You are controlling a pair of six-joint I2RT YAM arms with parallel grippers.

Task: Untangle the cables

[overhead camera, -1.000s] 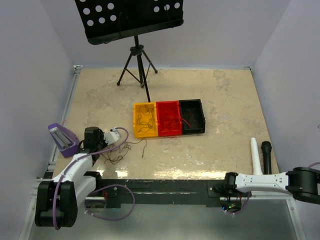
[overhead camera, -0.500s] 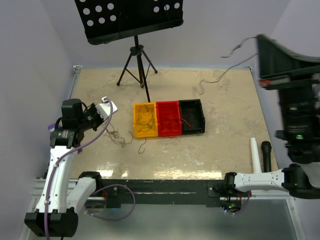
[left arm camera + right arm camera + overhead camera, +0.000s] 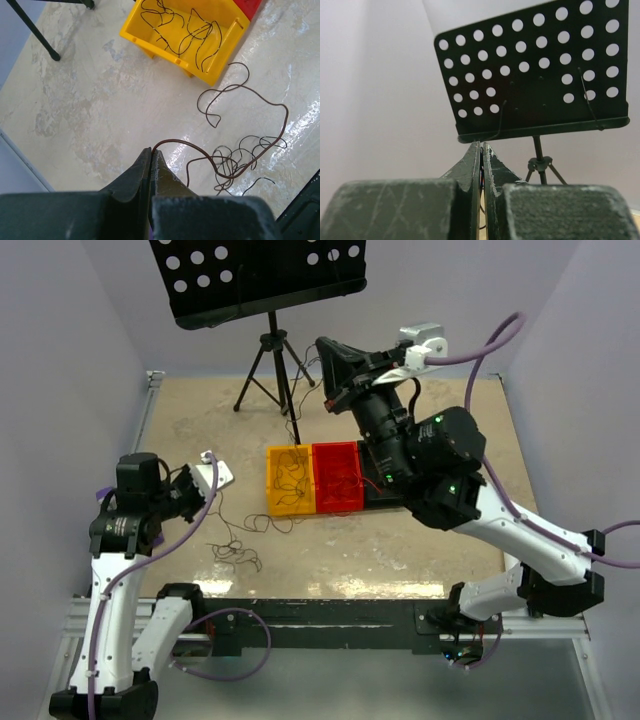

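Beige marbled counter (image 3: 510, 455) lies glossy between lilac walls (image 3: 60, 360). At its far edge stands a black perforated music stand (image 3: 260, 275) on a tripod. A boxy plastic yellow bin (image 3: 272, 502) touches a red bin (image 3: 337, 506) mid-counter, and the raised right arm (image 3: 440, 455) overlaps the black bin beside them. Hair-thin curly cables (image 3: 226, 175) lie tangled beside the yellow bin, with more inside it. The left tool (image 3: 151, 151) pinches one dark strand. The right tool (image 3: 481, 147), held high, is clamped on another.
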